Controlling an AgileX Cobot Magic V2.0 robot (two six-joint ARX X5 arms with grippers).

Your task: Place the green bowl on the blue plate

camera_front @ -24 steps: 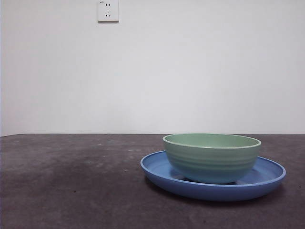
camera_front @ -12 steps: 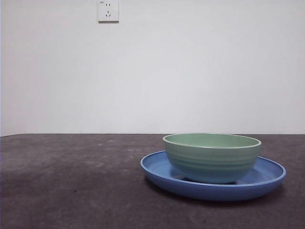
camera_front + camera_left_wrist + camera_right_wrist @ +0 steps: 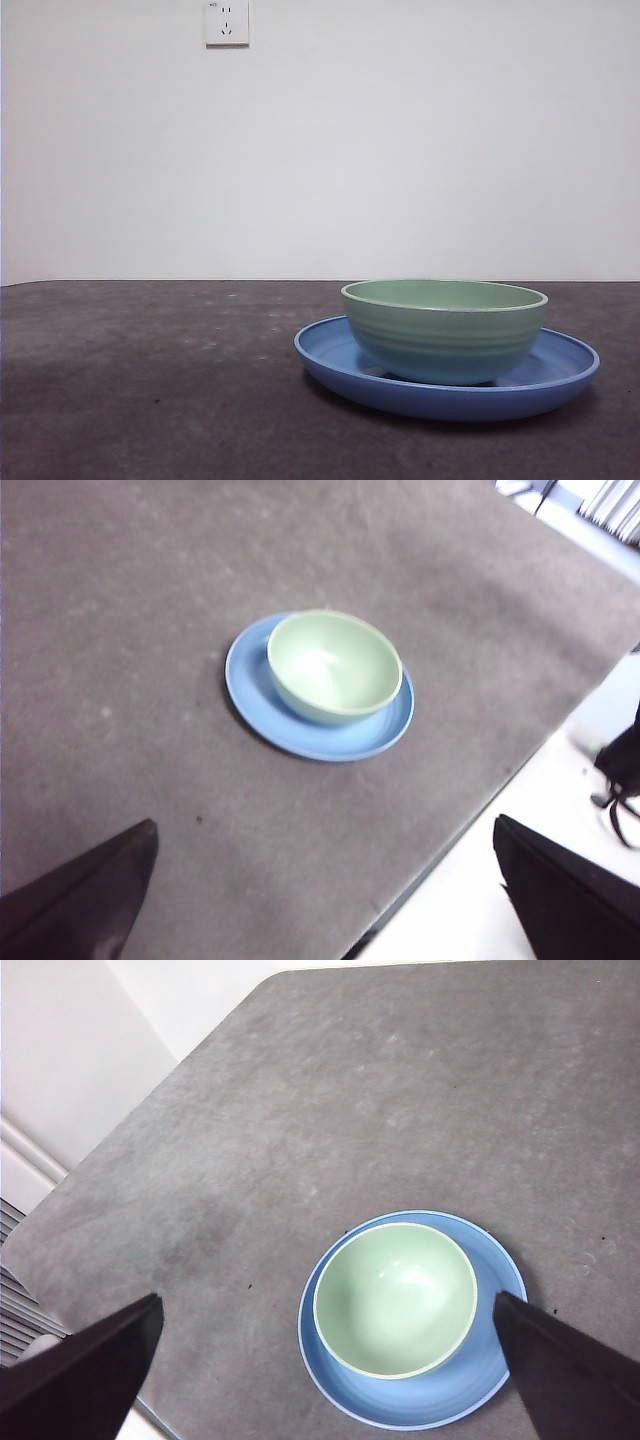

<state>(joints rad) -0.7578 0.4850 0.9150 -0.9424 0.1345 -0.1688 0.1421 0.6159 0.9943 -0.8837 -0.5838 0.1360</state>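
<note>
With both claws spread wide above: empty green bowl (image 3: pixel 445 330) upright inside blue plate (image 3: pixel 330 362), off-centre.

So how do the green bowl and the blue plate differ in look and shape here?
The green bowl is pale sage with faint ridges on its wall; the blue plate is glossy medium blue. The bowl is deep and narrower; the plate is shallow and wider, its rim showing all around the bowl. The bowl sits in the plate, while the plate rests on the table. Both are round and upright, and the bowl is empty.
</note>
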